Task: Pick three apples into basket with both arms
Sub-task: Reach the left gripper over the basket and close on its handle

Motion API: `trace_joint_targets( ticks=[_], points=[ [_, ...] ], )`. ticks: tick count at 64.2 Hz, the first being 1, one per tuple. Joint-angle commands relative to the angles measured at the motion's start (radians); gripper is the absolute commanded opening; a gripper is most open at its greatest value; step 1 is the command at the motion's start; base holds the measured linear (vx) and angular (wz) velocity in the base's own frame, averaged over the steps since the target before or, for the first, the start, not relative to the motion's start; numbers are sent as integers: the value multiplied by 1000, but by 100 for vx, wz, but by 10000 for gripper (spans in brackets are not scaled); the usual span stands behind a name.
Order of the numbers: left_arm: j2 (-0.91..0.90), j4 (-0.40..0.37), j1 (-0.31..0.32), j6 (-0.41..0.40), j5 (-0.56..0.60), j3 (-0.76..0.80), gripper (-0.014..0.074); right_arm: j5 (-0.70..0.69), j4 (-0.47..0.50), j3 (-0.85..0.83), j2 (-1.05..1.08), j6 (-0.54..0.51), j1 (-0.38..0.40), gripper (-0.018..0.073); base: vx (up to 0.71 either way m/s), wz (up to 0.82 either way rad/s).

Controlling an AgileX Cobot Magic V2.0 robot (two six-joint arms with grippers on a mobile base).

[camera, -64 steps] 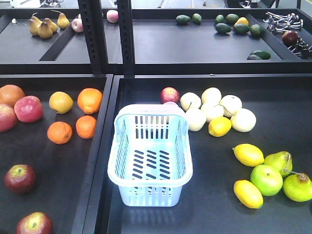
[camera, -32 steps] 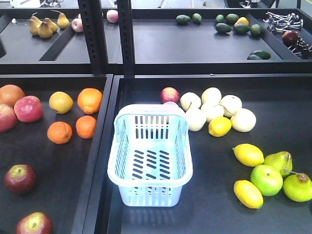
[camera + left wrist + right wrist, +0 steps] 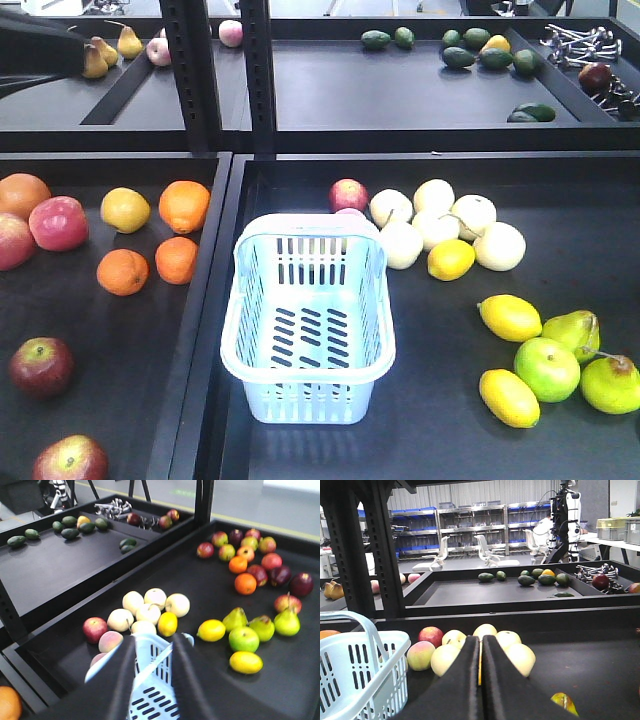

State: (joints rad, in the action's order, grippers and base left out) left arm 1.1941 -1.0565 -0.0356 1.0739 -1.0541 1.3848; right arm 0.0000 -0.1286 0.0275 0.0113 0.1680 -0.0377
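Sliding into the far left corner of the front view, the left arm point(image 3: 35, 50) now covers some of the pears point(image 3: 128, 42) that showed in full half a second ago. The other fruit and the basket lie as before.

The basket point(image 3: 310, 400) stands upright at the near left of the right bay of the black table point(image 3: 440, 420), just beside the divider, with its slotted floor showing. One dark red apple point(image 3: 41, 366) lies in the left bay towards the near side. A second dark red apple point(image 3: 70, 460) sits nearer still, at the bottom edge. Both are apart from the oranges point(image 3: 176, 259) farther back. A third apple point(image 3: 349, 194) lies just beyond the basket's far end, beside a cluster of pale yellow fruits point(image 3: 435, 225).

From the left wrist, the left jaws stand released and hold nothing. Their two dark fingers point(image 3: 117, 680) are spread, and the basket point(image 3: 150, 652) shows in the gap between them. The third apple point(image 3: 94, 629) lies beyond those jaws and to their left in this view. The two left-bay apples are outside it.

From the right wrist, the right jaws are clenched to a thin slit with nothing in them. They sit low over the right bay and are aimed at the pale yellow fruits point(image 3: 485, 630). The third apple point(image 3: 431, 636) lies left of the jaws and farther off. The basket point(image 3: 355, 675) stands at the left edge, well apart from them.
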Motion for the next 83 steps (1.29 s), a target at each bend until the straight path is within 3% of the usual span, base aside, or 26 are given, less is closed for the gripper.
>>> trace_joint_targets(
  ticks=[1, 7, 12, 25, 40, 53, 83],
  points=[
    [45, -18, 47, 4, 20, 78, 374, -76, -9, 14, 13, -8, 6, -4, 0, 0],
    [101, -7, 102, 3, 23, 101, 478, -76, -9, 14, 13, -8, 6, -4, 0, 0],
    [149, 64, 164, 3, 35, 115, 533, -76, -9, 14, 13, -8, 6, -4, 0, 0],
    [269, 251, 306, 28, 144, 118, 545, -76, -9, 14, 13, -8, 6, -4, 0, 0],
    [390, 298, 427, 145, 320, 118, 544, -76, -9, 14, 13, -8, 6, -4, 0, 0],
    [481, 374, 454, 152, 402, 118, 544, -76, -9, 14, 13, -8, 6, -4, 0, 0],
    [572, 395, 454, 152, 445, 118, 544, -76, -9, 14, 13, -8, 6, -4, 0, 0]
  ],
)
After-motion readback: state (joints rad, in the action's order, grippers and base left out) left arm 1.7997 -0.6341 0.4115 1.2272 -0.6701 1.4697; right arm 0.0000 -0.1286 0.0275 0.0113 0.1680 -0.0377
